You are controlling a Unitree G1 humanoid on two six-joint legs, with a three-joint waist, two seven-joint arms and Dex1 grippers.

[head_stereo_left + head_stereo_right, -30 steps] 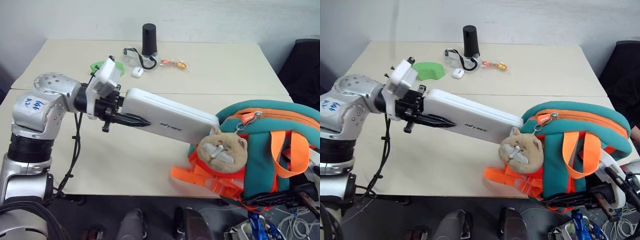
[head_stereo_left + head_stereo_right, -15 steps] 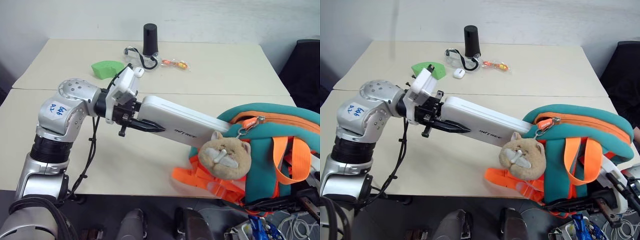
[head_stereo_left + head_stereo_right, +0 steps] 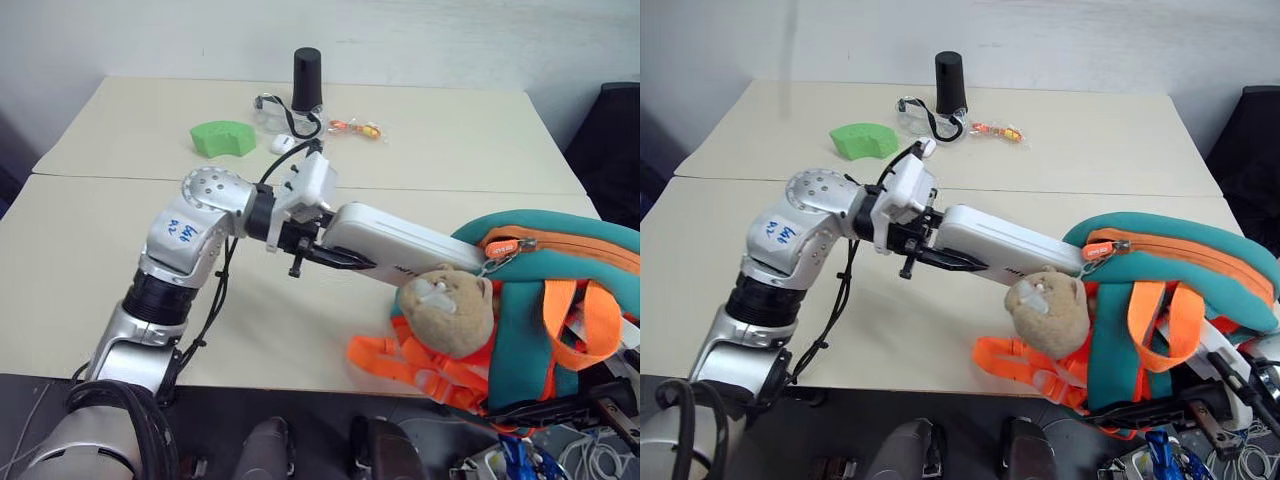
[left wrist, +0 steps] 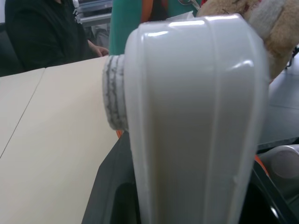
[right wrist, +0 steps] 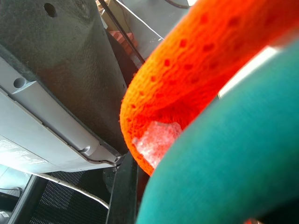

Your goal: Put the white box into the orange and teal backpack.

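Between the left gripper's (image 3: 335, 258) clamped fingers, the white box (image 3: 405, 250), far end at the orange and teal backpack (image 3: 560, 300).

Left arm (image 3: 190, 255): silver metal housings joined by black ribbed collars; round elbow cap dotted with small screws; white sticker with blue handwriting on the forearm. Black cable (image 3: 212, 305) loops loosely along the arm. White block-shaped wrist unit (image 3: 305, 185). Left pincer (image 3: 335, 258): two black tapered fingers.
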